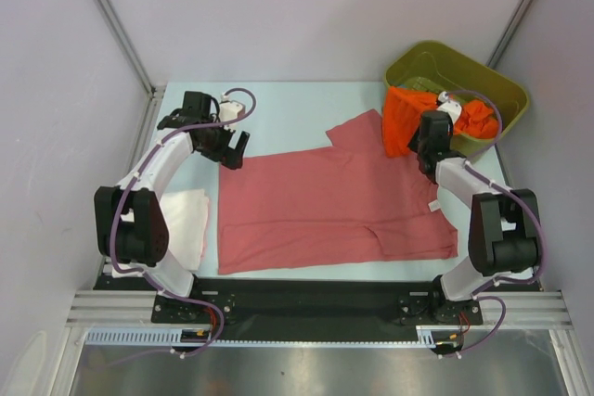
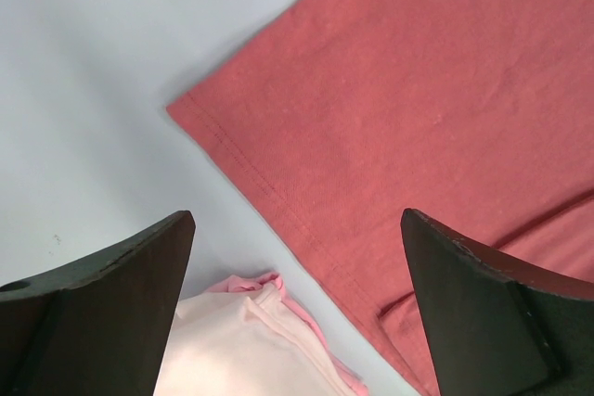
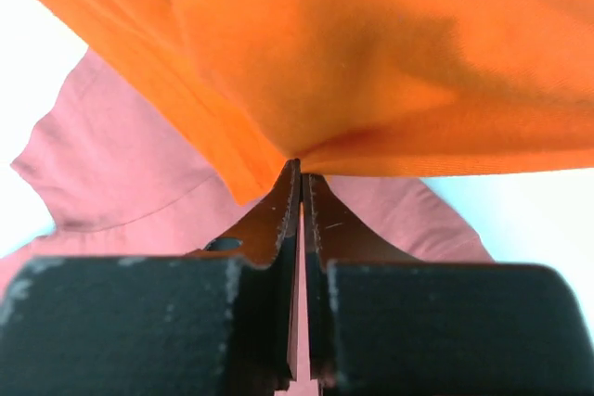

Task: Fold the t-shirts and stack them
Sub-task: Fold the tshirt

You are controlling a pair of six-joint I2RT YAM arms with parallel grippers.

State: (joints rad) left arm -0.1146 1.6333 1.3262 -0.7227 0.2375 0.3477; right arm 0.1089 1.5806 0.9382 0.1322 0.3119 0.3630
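The salmon-red t-shirt (image 1: 334,201) lies spread flat in the middle of the table. My left gripper (image 1: 234,153) hovers open and empty over its far left corner; in the left wrist view (image 2: 297,220) that corner (image 2: 418,90) lies beyond the left finger's tip. The bright orange t-shirt (image 1: 404,118) hangs out of the bin onto the table. My right gripper (image 1: 422,150) is shut with its tips pinching the orange cloth (image 3: 371,44), with the salmon-red shirt (image 3: 121,164) beneath. A folded white t-shirt (image 1: 186,220) lies at the left and shows in the left wrist view (image 2: 251,350). The teal shirt is out of view.
The olive-green plastic bin (image 1: 501,90) stands at the far right corner, with the orange cloth draped over its near rim. White walls enclose the table on three sides. The arms' bases sit on the black rail at the near edge.
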